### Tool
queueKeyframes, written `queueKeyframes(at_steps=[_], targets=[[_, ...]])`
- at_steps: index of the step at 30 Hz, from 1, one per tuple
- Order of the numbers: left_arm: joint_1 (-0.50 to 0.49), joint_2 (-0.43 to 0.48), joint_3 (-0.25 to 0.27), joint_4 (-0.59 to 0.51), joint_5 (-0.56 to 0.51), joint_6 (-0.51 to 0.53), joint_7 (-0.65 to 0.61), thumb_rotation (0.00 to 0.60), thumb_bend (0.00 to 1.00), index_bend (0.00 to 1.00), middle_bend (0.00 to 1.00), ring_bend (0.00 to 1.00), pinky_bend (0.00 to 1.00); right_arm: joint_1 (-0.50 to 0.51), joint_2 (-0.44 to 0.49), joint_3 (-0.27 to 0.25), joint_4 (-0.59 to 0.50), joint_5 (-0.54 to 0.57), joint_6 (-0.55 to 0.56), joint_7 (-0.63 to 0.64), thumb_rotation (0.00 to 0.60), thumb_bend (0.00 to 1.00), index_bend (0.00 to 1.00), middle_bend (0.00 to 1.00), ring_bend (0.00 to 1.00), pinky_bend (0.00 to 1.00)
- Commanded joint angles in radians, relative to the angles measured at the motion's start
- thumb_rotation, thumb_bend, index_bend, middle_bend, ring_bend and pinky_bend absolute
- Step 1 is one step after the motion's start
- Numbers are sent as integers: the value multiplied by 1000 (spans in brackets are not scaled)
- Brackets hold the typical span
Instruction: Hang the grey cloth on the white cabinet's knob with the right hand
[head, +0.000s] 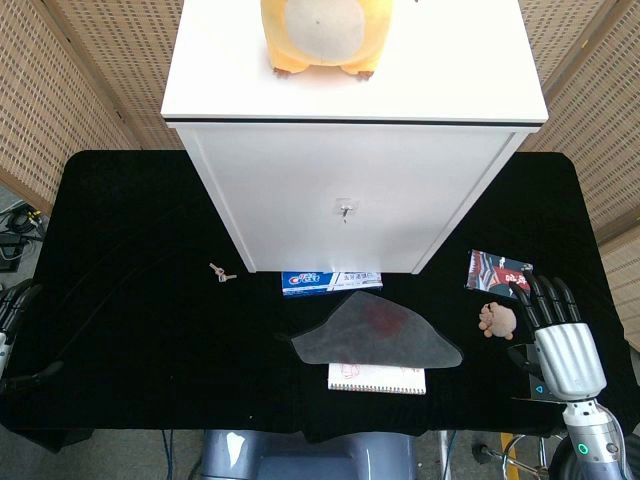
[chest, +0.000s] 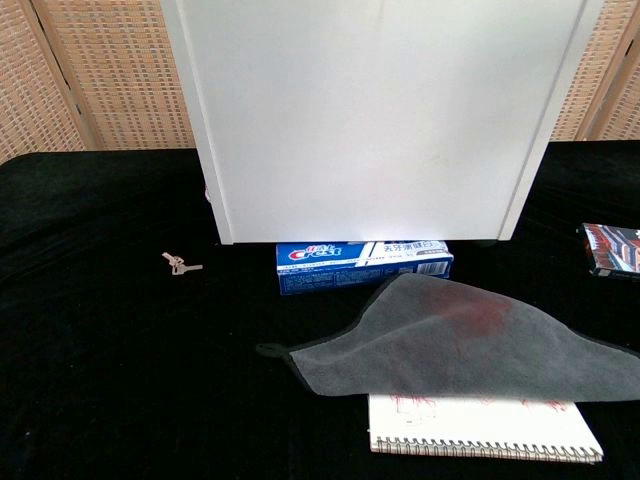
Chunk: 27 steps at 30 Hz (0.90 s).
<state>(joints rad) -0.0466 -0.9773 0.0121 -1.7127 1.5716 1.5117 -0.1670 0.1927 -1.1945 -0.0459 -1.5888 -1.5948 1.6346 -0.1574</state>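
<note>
Since the cloth (head: 378, 332) lies limp and flat over a notebook (head: 377, 379) well to the left of the right hand (head: 560, 335), it looks light and floppy, so pinching its near right edge and lifting should work best. Beyond it a blue box (head: 332, 281) reads "Crest", below the cabinet (head: 350, 190) and its knob (head: 345, 209). Nothing is held: the right hand's fingers are straight and slightly apart, while the left hand (head: 12, 305) is too cropped to judge.

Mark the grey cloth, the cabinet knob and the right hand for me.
grey cloth (head: 375, 335), head view, middle of the fabric.
cabinet knob (head: 344, 209), head view, small metal knob on the white front.
right hand (head: 562, 338), head view, back of the hand.
</note>
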Motion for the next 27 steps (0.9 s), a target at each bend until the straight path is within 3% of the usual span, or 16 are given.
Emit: queueKeyframes(at_steps=[1, 6, 8, 9, 10, 11, 12, 13, 15, 16, 19, 27], targets=[[-1, -1, 0, 1, -2, -3, 0, 600, 0, 0, 0, 0, 0, -4, 1, 3, -4, -4, -6, -4, 600, 0, 0, 0, 0, 0], [-4, -1, -1, 2, -9, -12, 0, 600, 0, 0, 0, 0, 0, -4, 0, 5, -22, -24, -25, -11, 600, 0, 0, 1, 0, 0], [-4, -1, -2, 2, -11, -12, 0, 600, 0, 0, 0, 0, 0, 2, -1, 4, -29, -35, -40, -15, 600, 0, 0, 95, 52, 0], [-5, -1, -2, 3, -12, -13, 0, 600, 0, 0, 0, 0, 0, 8, -1, 4, -33, -40, -50, -17, 600, 0, 0, 228, 163, 2], [-5, -2, -3, 4, -14, -15, 0, 600, 0, 0, 0, 0, 0, 22, -3, 4, -39, -52, -71, -21, 600, 0, 0, 399, 317, 58], [-7, -3, -4, 5, -17, -18, -1, 600, 0, 0, 0, 0, 0, 42, -2, 4, -46, -65, -101, -30, 600, 0, 0, 550, 474, 180], [-9, -4, -5, 6, -21, -22, -1, 600, 0, 0, 0, 0, 0, 68, -1, 6, -55, -82, -138, -37, 600, 0, 1, 627, 551, 289], [-12, -5, -7, 8, -26, -30, -1, 600, 0, 0, 0, 0, 0, 101, -1, 15, -61, -95, -180, -45, 600, 0, 5, 721, 646, 478], [-19, -6, -11, 10, -39, -45, 0, 600, 0, 0, 0, 0, 0, 170, -4, 29, -74, -114, -278, -52, 600, 0, 13, 806, 749, 683], [-23, -7, -13, 10, -45, -53, 1, 600, 0, 0, 0, 0, 0, 203, -5, 33, -89, -110, -337, -49, 600, 0, 19, 832, 790, 749], [-31, -10, -18, 14, -65, -73, 9, 600, 0, 0, 0, 0, 0, 303, -1, 49, -156, -67, -524, -20, 600, 0, 47, 870, 839, 812], [-45, -18, -26, 23, -101, -111, 12, 600, 0, 0, 0, 0, 0, 498, -78, 135, -177, 90, -838, -42, 600, 0, 104, 899, 882, 855]])
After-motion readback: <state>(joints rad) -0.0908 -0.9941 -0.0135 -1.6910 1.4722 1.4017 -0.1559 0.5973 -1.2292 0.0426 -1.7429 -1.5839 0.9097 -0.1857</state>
